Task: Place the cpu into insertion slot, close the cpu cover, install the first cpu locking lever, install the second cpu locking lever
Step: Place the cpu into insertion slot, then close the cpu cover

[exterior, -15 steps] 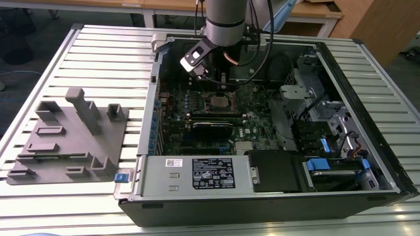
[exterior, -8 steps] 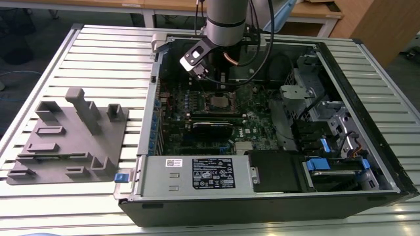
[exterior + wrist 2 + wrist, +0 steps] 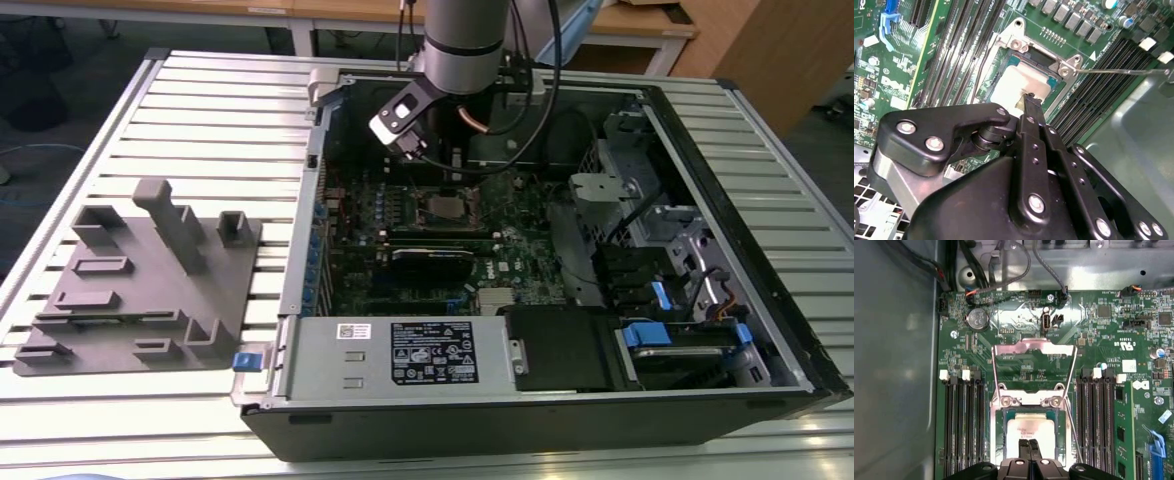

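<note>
Hanging over the cpu (image 3: 1026, 424), end effector (image 3: 1029, 444) closed.

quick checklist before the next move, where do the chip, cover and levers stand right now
1. Small flat silver-grey square cpu lies inside the black insertion slot with the silvery rim: ok.
2. Thin silvery cpu cover frame closed over the chip: not ok, it stands swung open behind the slot.
3. Thin wire locking lever latched down: not ok, it sticks out free beside the slot.
4. Other lever latched: cannot tell.
5. Black pincer clear of the cover's path: not ok, its closed tips are right over the chip.
6. Tips touching the chip: cannot tell.
</note>
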{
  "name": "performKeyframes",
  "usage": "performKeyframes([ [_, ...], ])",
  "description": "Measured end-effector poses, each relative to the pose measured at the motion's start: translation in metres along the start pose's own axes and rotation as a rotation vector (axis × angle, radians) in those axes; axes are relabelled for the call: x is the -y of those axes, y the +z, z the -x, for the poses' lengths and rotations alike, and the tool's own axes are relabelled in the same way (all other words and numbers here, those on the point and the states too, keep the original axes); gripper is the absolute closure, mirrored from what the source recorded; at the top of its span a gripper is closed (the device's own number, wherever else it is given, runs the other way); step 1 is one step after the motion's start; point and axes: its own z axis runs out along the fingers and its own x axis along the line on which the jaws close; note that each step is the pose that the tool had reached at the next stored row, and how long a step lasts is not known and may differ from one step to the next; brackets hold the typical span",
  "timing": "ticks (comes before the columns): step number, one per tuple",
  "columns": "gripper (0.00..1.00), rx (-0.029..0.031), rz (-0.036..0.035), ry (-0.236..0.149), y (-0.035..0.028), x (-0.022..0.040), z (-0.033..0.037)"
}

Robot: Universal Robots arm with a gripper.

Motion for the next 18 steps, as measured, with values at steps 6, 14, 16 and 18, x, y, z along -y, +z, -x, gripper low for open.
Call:
performKeyframes([
  [6, 0.89, 0.0027, 0.0004, 0.036, 0.0014, -0.0015, 0.0000],
  [14, 0.89, 0.0026, 0.0006, 0.040, 0.0015, -0.0015, 0.0000],
  [16, 0.89, 0.0027, 0.0006, 0.040, 0.0015, -0.0015, 0.0000],
  [18, 0.89, 0.0027, 0.0006, 0.040, 0.0015, -0.0015, 0.0000],
])
